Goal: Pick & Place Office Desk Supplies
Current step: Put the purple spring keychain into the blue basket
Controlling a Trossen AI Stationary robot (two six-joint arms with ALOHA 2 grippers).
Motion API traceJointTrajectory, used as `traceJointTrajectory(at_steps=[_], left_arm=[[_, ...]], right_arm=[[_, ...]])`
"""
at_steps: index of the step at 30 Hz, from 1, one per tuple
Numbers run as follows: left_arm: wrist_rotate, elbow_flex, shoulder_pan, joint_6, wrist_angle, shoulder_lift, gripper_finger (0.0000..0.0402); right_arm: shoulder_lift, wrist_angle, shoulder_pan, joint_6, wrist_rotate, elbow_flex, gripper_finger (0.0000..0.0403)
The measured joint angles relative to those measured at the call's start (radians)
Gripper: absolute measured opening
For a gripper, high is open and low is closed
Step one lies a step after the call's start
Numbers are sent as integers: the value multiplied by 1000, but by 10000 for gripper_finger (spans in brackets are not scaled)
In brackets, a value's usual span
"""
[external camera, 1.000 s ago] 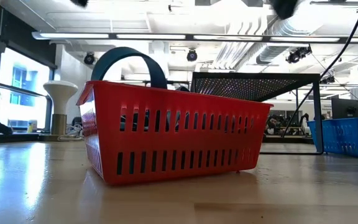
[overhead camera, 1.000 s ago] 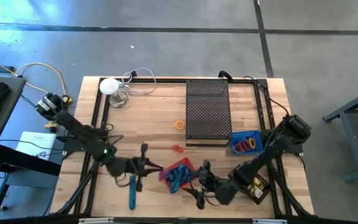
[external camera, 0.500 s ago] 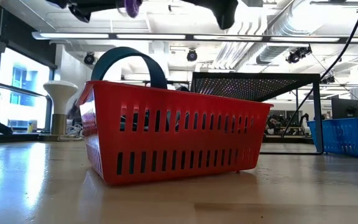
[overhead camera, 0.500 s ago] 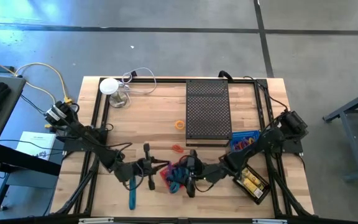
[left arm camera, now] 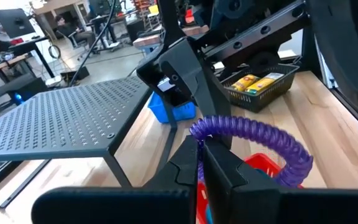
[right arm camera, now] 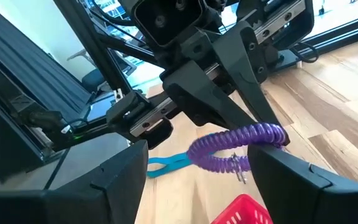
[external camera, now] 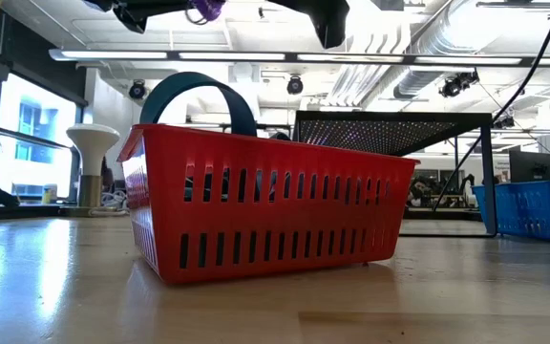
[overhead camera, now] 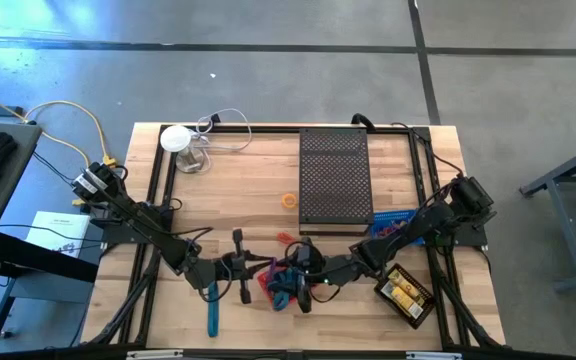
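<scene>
The red basket (overhead camera: pixel 286 281) sits on the wooden table (overhead camera: pixel 248 190), toward its near edge, and serves as the landmark here. Directly above it the left gripper (left arm camera: pixel 199 163) is clamped on a purple coiled loop (left arm camera: pixel 253 137), the coil arching out past the closed fingers — the red rim shows just beneath it in the left wrist view. The right gripper (right arm camera: pixel 197 180) faces it from the other side of the basket, fingers spread wide and empty, with the purple loop hanging between them but not touched. A teal stick (overhead camera: pixel 212 310) lies flat on the table to the basket's left. Behind the basket stands the black perforated tray (overhead camera: pixel 335 178); to the basket's right are a blue basket (overhead camera: pixel 396 226) and a dark bin of yellow packets (overhead camera: pixel 404 294) — both well apart from the loop.
</scene>
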Motion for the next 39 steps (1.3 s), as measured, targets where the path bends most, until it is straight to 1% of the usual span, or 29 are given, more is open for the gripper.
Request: traceJointTrajectory(at_steps=[4,9,14,18,26,30,34,39], left_arm=[[10,0,12,0,2,0,3],[24,0,13,13,8,0,3],[23,0,11,34,35,0,3],[14,0,17,35,37,0,3],[10,0,18,35,31,0,3],[10,0,18,35,25,0,3],[10,0,18,35,23,0,3],[9,0,18,33,21,0,3]], right_arm=[[0,8,-6,7,-13,0,265],[0,20,-26,48,-111,0,265],[0,23,-30,51,-126,0,265],[0,22,-31,47,-183,0,265],[0,23,-30,24,-229,0,264],[0,22,-29,-12,-233,0,244],[0,29,-30,-27,-258,0,208],[0,31,-35,-37,-255,0,162]])
